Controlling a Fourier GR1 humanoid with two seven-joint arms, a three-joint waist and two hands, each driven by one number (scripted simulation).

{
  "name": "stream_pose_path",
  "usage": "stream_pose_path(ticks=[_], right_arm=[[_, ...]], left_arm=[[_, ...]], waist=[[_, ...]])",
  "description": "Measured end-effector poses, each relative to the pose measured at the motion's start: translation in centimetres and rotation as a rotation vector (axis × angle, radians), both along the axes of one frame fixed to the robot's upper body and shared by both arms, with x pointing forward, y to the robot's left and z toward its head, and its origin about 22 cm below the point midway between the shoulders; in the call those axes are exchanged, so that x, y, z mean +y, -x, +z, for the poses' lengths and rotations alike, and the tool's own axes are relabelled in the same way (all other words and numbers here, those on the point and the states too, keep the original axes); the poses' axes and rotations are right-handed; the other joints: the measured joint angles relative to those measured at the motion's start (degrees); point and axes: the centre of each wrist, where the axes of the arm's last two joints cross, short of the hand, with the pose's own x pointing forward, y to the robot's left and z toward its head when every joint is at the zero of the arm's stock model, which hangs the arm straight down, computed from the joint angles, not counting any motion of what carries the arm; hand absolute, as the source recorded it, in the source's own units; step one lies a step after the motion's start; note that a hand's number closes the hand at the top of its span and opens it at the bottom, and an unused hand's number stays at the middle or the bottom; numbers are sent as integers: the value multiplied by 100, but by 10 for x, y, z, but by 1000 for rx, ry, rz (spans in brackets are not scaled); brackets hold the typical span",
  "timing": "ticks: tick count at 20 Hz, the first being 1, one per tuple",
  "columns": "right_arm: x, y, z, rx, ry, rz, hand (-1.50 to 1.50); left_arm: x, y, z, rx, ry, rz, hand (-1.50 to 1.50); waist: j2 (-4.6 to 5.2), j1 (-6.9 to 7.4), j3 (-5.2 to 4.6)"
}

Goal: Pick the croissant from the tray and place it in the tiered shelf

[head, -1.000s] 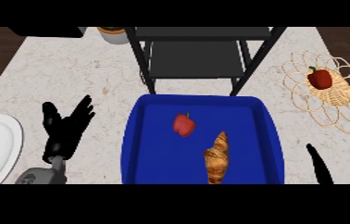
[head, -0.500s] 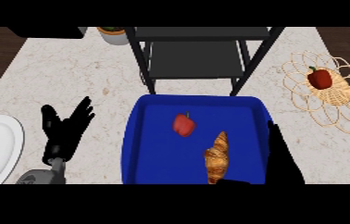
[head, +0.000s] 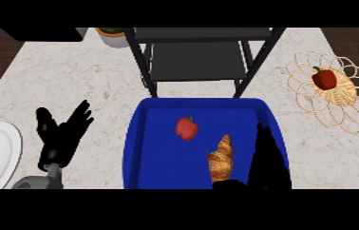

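Task barely begun: croissant (head: 222,160) lies ungrasped in the blue tray (head: 136,143), near a red pepper (head: 186,128); right hand (head: 266,158) beside it, fingers straight and open; left hand (head: 61,134) resting open on the surface (head: 84,86); tiered shelf (head: 200,58) awaits.

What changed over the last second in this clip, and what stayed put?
The right hand has risen from the lower right edge and moved inward over the blue tray, now standing just right of the croissant, without holding it. Unchanged: the croissant and the red pepper in the tray, the left hand resting open at the left, the shelf, and the pepper in the wire basket.
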Motion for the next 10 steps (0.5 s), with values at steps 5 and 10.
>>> stream_pose_path(ticks=[5, 10], right_arm=[[7, -4, -11, 30, 40, 17, -150], [8, -12, -19, 52, 56, 15, -150]], left_arm=[[-3, -4, -2, 5, 1, 9, 0], [-1, -3, -3, -1, -3, 13, 0]], waist=[[6, -37, 0], [4, -33, 2]])
